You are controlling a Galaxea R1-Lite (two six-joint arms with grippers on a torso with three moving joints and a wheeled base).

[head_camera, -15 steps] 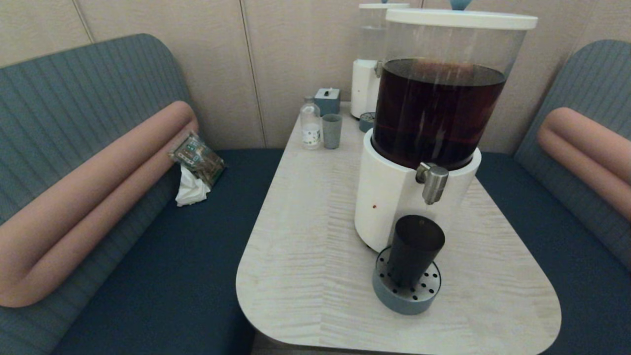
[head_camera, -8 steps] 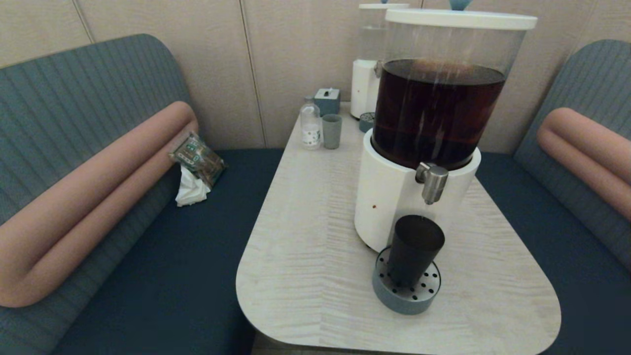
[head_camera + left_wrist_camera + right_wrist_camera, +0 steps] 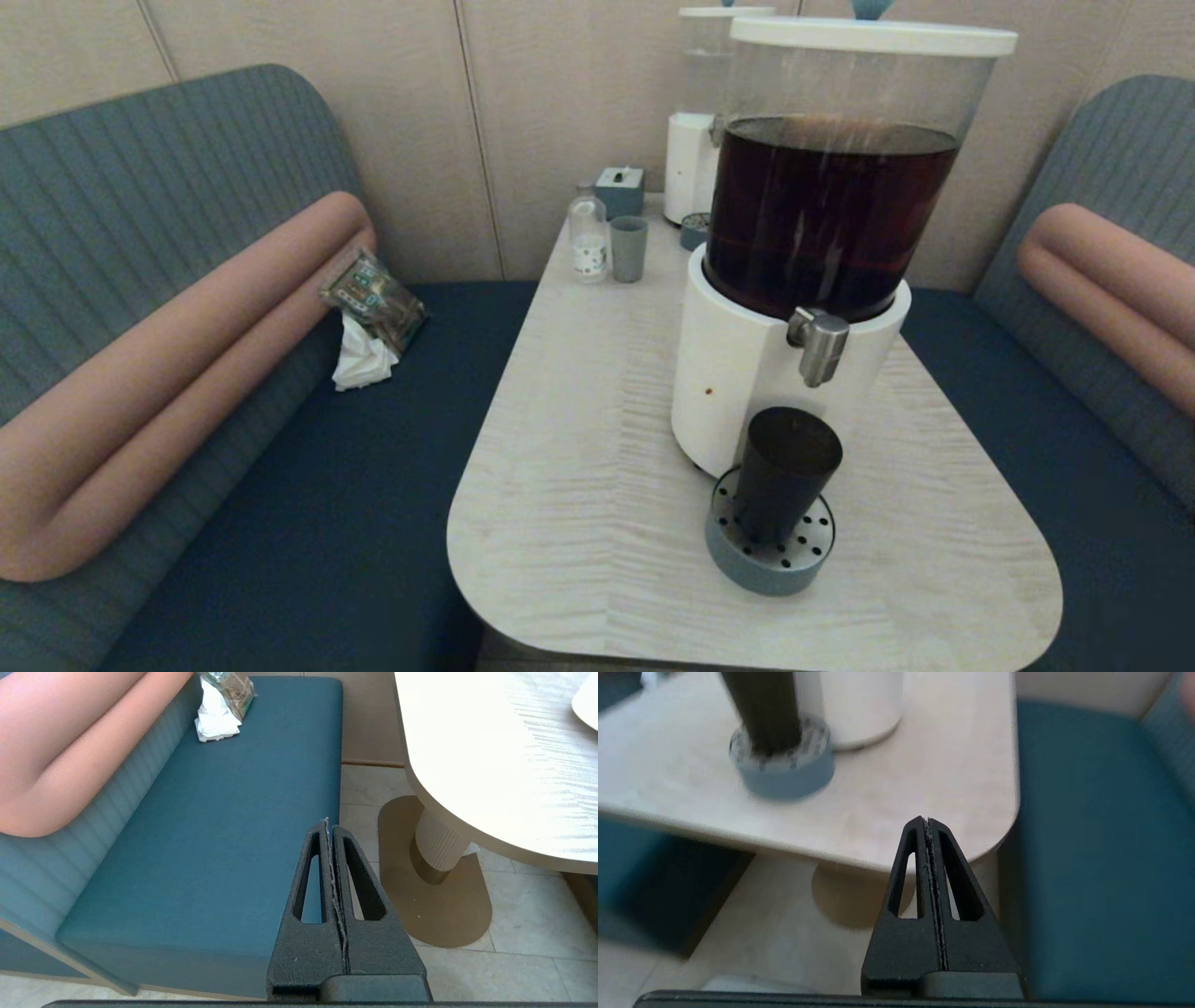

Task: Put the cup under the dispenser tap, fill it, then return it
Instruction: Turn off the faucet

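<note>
The matte black cup (image 3: 786, 471) stands upright on the round grey-blue drip tray (image 3: 767, 563), directly below the brushed-steel dispenser tap (image 3: 822, 345) of the big dispenser (image 3: 831, 215) holding dark brown liquid. In the right wrist view the cup (image 3: 763, 711) and its drip tray (image 3: 784, 772) sit on the table beyond my right gripper (image 3: 927, 820), which is shut and empty, low off the table's near corner. My left gripper (image 3: 328, 823) is shut and empty, held above table height in front of the gap between the left bench and the table. Neither arm shows in the head view.
At the table's far end stand a small grey-green cup (image 3: 628, 248), a clear bottle (image 3: 588, 233), a small blue box (image 3: 620, 191) and a smaller white dispenser (image 3: 695, 140). A snack packet and tissue (image 3: 371, 313) lie on the left bench. The table pedestal (image 3: 439, 844) is well below and beyond the left gripper.
</note>
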